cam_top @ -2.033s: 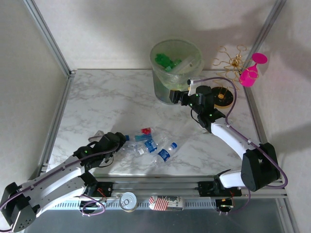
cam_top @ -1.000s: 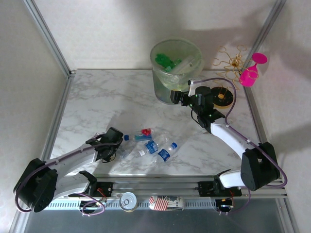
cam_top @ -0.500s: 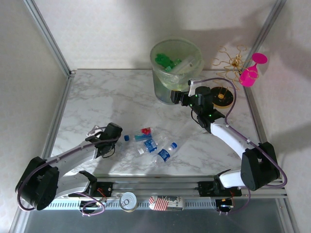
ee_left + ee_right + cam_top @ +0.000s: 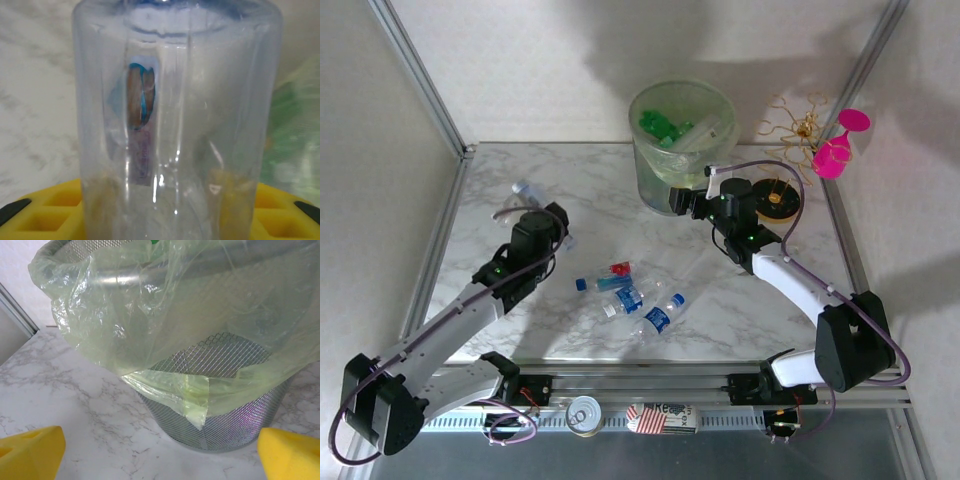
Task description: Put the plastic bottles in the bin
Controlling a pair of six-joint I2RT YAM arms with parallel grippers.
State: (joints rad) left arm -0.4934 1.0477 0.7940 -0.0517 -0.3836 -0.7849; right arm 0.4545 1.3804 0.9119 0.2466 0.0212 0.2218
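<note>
My left gripper is shut on a clear plastic bottle and holds it above the left half of the table. In the left wrist view that bottle stands between the yellow pads of the left gripper. Three more bottles lie at the table's front middle: one red-labelled and two blue-labelled. The bin, a mesh basket with a pale green liner, stands at the back with green bottles inside. My right gripper stands open beside the bin, well above the table, its fingertips wide apart.
A pink goblet and a gold wire stand sit at the back right. A black and orange disc lies by the right wrist. A silver tin can and a printed packet rest on the front rail.
The left gripper shut on the clear bottle, lifted it off the table and carried it back. The right arm has stayed still.
</note>
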